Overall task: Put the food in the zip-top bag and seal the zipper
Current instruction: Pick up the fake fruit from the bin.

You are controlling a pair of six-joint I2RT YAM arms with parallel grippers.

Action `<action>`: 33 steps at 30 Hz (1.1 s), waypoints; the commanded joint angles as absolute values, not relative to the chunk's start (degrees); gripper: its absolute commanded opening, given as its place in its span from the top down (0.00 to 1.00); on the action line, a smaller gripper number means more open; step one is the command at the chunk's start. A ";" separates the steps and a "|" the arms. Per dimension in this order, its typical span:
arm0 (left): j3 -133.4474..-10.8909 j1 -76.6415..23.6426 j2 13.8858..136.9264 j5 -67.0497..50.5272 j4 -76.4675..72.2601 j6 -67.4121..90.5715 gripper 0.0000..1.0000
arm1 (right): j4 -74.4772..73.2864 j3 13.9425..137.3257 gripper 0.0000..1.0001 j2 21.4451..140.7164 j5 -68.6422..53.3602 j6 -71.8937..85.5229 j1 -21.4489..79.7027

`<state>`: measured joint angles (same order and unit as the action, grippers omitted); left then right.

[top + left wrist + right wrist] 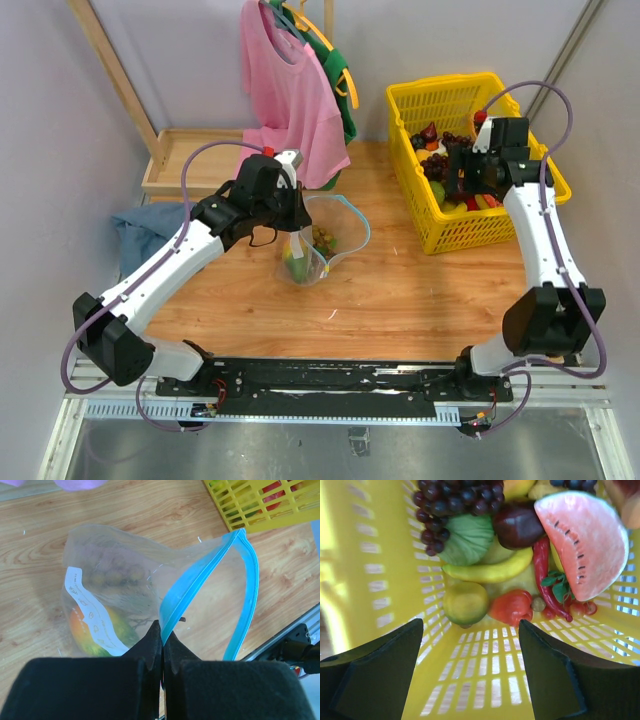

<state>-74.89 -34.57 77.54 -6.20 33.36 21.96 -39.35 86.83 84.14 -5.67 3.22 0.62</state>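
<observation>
One crinkly clear zip-top bag (pixel 125 565) gapes, its teal-blue zipper (pixel 192 582) curving.

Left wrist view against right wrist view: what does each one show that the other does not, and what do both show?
Only left wrist: the clear plastic zip-top bag, its teal-blue zipper strip pinched in the shut left hand. Only right wrist: the pink watermelon slice, yellow banana and purple grapes beyond the open right hand. Both: the yellow mesh basket.

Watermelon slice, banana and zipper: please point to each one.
watermelon slice (pixel 585 545), right wrist view, pink flesh.
banana (pixel 490 572), right wrist view, middle of its curve.
zipper (pixel 255 587), left wrist view, right-hand blue strip.
</observation>
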 commanded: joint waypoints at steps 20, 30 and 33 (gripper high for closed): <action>-75.58 -34.01 77.88 -7.15 33.84 21.30 1.00 | -46.34 88.76 0.03 111.68 -21.26 -0.16 -3.69; -75.75 -34.02 77.91 -6.94 34.27 21.47 1.00 | -42.44 85.98 0.03 117.65 -23.70 -0.35 -3.64; -75.75 -34.08 77.96 -6.68 34.36 21.48 1.00 | -41.72 86.08 0.03 119.03 -24.72 -0.30 -3.69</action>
